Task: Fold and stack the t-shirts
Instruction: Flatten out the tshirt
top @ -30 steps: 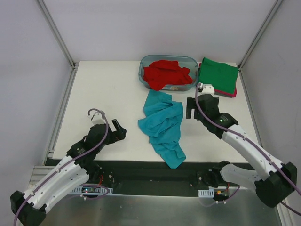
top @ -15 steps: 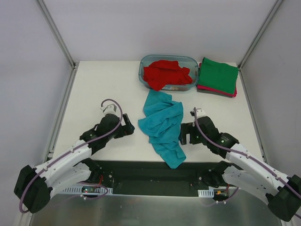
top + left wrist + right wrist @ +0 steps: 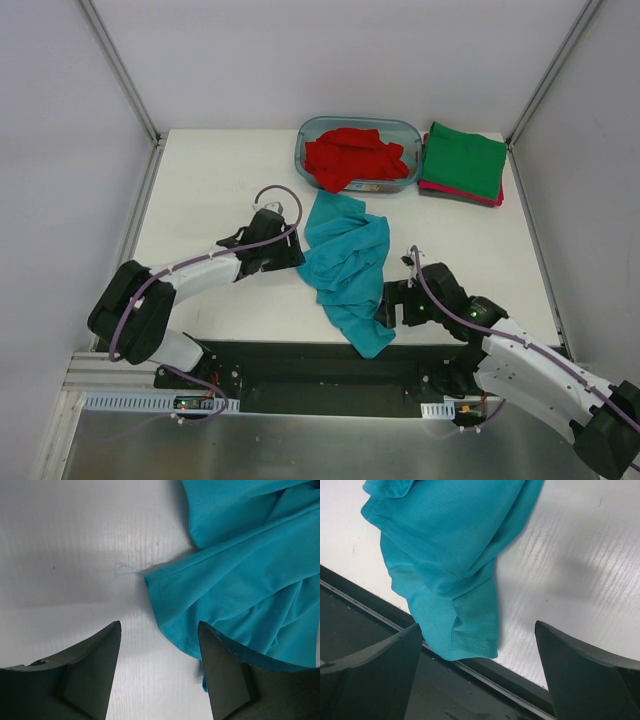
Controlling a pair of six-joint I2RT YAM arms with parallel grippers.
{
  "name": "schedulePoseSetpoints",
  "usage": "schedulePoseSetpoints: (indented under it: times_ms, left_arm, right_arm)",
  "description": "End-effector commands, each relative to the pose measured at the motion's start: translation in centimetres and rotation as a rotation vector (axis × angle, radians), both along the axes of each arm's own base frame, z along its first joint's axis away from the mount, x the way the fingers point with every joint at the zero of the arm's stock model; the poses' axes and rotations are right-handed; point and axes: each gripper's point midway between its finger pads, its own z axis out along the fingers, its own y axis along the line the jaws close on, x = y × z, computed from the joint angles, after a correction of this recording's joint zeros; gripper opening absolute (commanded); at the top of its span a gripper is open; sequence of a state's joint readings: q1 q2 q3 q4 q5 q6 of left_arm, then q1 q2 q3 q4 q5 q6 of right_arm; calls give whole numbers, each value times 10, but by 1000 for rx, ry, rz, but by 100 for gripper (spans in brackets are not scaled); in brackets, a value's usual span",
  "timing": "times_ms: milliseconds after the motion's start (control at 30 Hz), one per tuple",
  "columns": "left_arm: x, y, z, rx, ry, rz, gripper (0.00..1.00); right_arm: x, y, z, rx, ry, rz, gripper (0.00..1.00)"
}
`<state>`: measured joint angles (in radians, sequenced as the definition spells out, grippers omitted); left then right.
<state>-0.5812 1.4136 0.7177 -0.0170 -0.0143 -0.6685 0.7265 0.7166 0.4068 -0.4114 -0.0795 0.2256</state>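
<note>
Left gripper (image 3: 159, 629) had its jaws spread pretty wide with nothing gripped. It sat low over the table (image 3: 210, 190), arm stretched out flat toward the crumpled teal-blue shirt (image 3: 345, 265), whose hemmed left edge lay right between the fingertips. Right gripper (image 3: 477, 628) was wide apart too and empty, angled down at the shirt's near end, which drooped over the table's front edge. Couldn't really tell if any finger touched cloth. The shirt lay mid-table, between both grippers.
</note>
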Motion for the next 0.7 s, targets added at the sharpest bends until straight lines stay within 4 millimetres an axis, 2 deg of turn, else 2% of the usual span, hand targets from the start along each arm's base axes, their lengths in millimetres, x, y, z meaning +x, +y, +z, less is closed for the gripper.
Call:
schedulePoseSetpoints:
  times_ms: [0, 100, 167, 233, 400, 433, 667]
  left_arm:
    - [23, -20, 11, -52, -60, -71, 61]
    - [27, -25, 0, -50, -21, -89, 61]
    - [27, -29, -7, -53, 6, -103, 57]
    - [26, -32, -16, -52, 33, -116, 44]
    - [26, -36, -16, -66, 42, -126, 3]
    - [26, -35, -14, -69, 36, -123, 0]
    - [17, -24, 5, -80, -6, -94, 0]
  right_arm:
    - [-3, 9, -4, 36, 22, 19, 96]
    - [-4, 8, -8, 26, 34, 14, 96]
    - [-4, 7, -11, 16, 36, 18, 96]
    - [-4, 7, -12, 10, 36, 23, 96]
    - [-6, 6, -19, -7, 53, 35, 96]
    - [-6, 7, -20, -5, 59, 37, 96]
    - [-10, 10, -29, -22, 100, 69, 99]
